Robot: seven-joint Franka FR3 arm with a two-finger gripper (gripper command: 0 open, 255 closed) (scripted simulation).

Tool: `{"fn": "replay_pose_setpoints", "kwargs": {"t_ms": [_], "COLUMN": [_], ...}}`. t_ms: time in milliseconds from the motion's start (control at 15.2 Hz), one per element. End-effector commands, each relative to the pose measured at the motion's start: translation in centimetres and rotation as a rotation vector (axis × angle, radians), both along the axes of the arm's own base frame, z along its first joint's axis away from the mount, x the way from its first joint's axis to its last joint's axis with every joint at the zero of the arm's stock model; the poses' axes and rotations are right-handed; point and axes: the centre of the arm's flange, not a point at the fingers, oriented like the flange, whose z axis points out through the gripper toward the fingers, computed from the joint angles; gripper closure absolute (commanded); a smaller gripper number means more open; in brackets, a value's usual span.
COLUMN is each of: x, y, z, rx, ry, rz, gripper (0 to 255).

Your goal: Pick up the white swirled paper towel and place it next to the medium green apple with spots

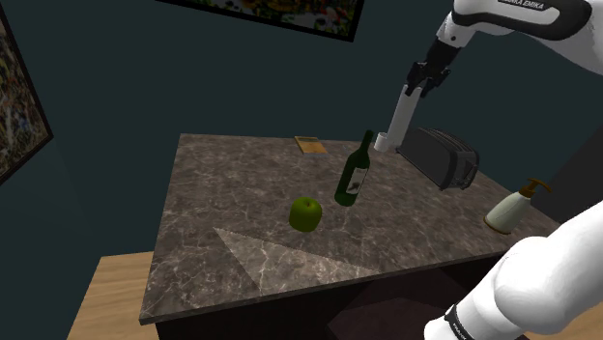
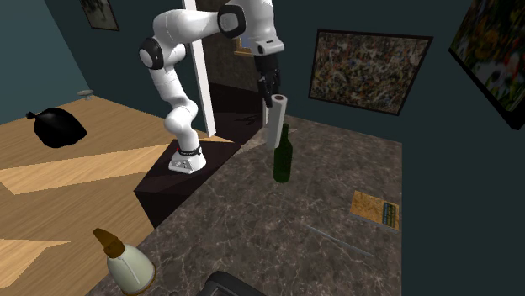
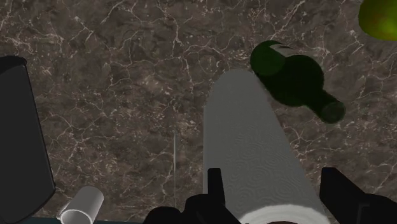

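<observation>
My gripper (image 1: 422, 79) is shut on the top end of the white paper towel roll (image 1: 397, 118), which hangs tilted over the far side of the marble table (image 1: 222, 193). I cannot tell whether its lower end touches the tabletop. In the wrist view the gripper (image 3: 275, 186) clasps the swirl-embossed roll (image 3: 251, 146) between both fingers (image 3: 215, 186). The green apple (image 1: 305, 213) sits near the table's middle, well toward the front from the roll; its edge (image 3: 380, 19) shows beyond the bottle. In the second exterior view the gripper (image 2: 269, 84) holds the roll (image 2: 277, 122) upright.
A dark green bottle (image 1: 354, 172) stands close beside the roll, between it and the apple. A black toaster (image 1: 442, 157) and a soap dispenser (image 1: 512, 206) sit toward the shoulder view's right. A yellow flat item (image 1: 311, 145) lies at the far edge. A small pale cylinder (image 3: 83, 205) lies by the toaster.
</observation>
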Motion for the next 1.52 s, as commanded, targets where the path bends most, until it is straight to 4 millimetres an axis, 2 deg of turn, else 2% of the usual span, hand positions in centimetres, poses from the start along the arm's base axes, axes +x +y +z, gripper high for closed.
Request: {"fn": "replay_pose_setpoints", "kwargs": {"t_ms": [0, 1188, 1452], "x": [-0.6, -6.7, -6.7], "y": [2.6, 25.9, 25.9], "z": [0.0, 0.1, -2.0], "rx": [-0.001, -0.001, -0.001], "ry": [0.0, 0.0, 0.0], "rz": [-0.001, -0.001, -0.001], "gripper": [255, 255, 255]}}
